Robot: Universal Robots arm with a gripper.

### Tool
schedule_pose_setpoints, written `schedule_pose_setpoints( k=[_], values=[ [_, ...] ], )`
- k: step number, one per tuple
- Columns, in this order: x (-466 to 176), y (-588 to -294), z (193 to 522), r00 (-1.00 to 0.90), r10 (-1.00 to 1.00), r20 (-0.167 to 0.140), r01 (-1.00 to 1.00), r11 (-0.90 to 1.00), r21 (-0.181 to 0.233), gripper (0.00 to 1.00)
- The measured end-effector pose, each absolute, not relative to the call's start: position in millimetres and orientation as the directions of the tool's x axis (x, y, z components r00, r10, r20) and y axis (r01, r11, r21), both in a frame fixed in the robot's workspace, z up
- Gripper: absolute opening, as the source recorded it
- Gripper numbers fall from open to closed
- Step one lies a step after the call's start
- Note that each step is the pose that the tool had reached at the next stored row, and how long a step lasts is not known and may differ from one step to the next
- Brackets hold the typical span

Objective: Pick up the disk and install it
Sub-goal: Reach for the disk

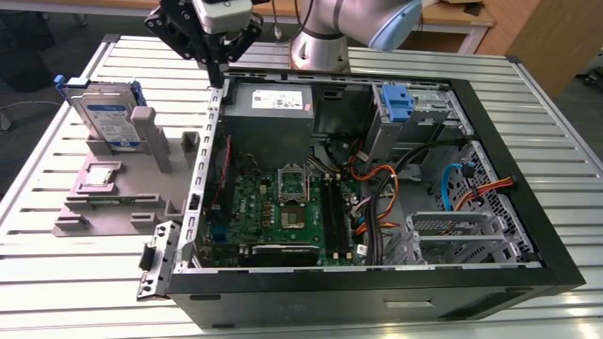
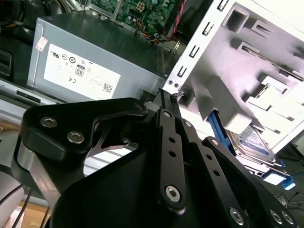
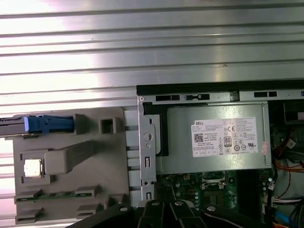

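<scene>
Disk upright in grey holder, below and well aside of jaws. Jaws pressed together, empty, just above case wall. Risk of snagging that wall if lowered here.

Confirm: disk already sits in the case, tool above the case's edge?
No. The disk is not in the case; the exterior view shows it standing upright in the grey fixture beside the case. The tool is above the case's edge.
</scene>
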State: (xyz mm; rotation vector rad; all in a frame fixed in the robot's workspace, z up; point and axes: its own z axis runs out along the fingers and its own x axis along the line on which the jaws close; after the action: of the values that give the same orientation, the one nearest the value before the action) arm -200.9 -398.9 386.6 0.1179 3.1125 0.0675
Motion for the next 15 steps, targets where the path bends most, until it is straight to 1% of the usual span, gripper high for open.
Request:
schedule_pose_setpoints(
  k=[15],
  values=[
    [-213,-399,386,-0.997,0.076,-0.025,0.075,0.996,0.044,0.10]
  ],
)
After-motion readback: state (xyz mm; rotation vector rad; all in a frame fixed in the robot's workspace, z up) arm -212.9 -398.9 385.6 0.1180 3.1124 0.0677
